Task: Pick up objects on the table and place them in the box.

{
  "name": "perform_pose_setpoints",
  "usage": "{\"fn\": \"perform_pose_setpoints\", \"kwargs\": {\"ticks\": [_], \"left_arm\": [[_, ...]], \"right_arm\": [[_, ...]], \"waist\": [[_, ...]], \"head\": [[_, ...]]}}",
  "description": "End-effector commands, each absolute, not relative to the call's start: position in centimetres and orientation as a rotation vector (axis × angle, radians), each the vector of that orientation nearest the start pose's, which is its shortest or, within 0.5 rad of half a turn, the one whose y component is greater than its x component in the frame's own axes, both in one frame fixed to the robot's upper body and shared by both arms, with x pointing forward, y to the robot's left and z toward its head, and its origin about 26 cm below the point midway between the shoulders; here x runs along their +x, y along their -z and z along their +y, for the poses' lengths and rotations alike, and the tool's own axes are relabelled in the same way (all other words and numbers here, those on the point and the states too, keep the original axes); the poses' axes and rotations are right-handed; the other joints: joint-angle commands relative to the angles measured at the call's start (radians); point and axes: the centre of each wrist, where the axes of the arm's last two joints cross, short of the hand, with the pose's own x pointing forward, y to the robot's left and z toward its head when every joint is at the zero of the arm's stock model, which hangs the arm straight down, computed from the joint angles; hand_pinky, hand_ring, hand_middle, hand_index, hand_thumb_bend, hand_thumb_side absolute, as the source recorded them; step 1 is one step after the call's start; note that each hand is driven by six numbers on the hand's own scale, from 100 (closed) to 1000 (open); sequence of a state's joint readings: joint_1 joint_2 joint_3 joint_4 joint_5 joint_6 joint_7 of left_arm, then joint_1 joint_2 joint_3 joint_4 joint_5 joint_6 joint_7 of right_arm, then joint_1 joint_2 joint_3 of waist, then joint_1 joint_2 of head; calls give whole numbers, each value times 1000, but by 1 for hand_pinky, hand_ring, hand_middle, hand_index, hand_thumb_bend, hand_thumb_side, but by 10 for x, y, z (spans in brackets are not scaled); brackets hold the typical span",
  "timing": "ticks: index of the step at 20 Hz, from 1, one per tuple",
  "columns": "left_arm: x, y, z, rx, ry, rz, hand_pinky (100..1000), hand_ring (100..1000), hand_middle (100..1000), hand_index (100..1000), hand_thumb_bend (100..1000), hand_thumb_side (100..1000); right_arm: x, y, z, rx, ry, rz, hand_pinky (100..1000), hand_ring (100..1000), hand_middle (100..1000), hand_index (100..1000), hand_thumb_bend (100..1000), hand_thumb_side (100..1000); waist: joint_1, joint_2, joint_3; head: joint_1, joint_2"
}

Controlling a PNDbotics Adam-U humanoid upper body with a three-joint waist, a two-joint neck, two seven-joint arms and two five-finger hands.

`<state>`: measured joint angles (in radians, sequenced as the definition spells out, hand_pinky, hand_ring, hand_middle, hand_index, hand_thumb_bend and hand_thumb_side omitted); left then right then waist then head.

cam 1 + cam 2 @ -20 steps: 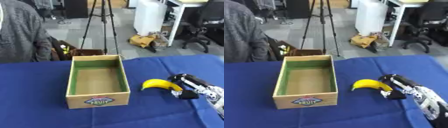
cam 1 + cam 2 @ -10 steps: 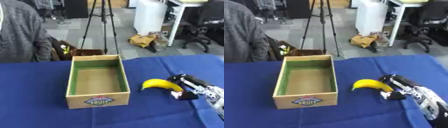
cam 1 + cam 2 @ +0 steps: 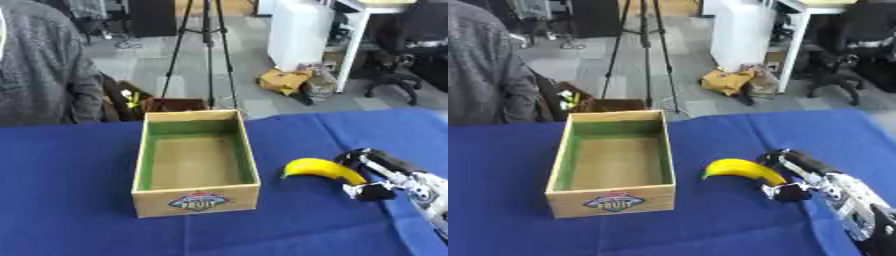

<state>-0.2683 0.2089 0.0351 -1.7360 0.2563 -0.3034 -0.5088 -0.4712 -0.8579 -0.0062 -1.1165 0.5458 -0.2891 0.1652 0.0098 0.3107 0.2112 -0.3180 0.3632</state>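
Note:
A yellow banana (image 3: 320, 169) lies on the blue tablecloth, right of an open cardboard box (image 3: 196, 162) with a green inner wall and a fruit label on its front. The box holds nothing that I can see. My right hand (image 3: 378, 173) comes in from the lower right and is open around the banana's right end, fingers behind it and thumb in front. The banana still rests low on the cloth. My left hand appears in neither view.
The blue table (image 3: 79, 200) stretches wide left of the box. A person in a grey sweater (image 3: 39, 65) stands at the far left edge. Beyond the table stand a tripod (image 3: 206, 50), a white cabinet and an office chair.
The right hand has kept its fingers and thumb open round the banana's end. The banana and box stay where they were.

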Motion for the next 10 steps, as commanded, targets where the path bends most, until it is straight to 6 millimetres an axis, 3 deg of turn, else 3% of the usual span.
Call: {"fn": "perform_pose_setpoints", "kwargs": {"ticks": [1,10], "left_arm": [[330,-130,267,-398,620,-2264,720,521,499,727,260,969],[330,-130,267,-399,619,-2265,720,522,499,727,260,969]], "right_arm": [[361,-185,-489,-1079,-1159,-1405,688,762,630,852,100,308],[362,-184,-489,-1080,-1160,-1396,674,733,615,844,100,189]], "waist": [[-2,-18,0],[-3,-19,0]], "head": [[-1,-11],[-2,-13]]}}
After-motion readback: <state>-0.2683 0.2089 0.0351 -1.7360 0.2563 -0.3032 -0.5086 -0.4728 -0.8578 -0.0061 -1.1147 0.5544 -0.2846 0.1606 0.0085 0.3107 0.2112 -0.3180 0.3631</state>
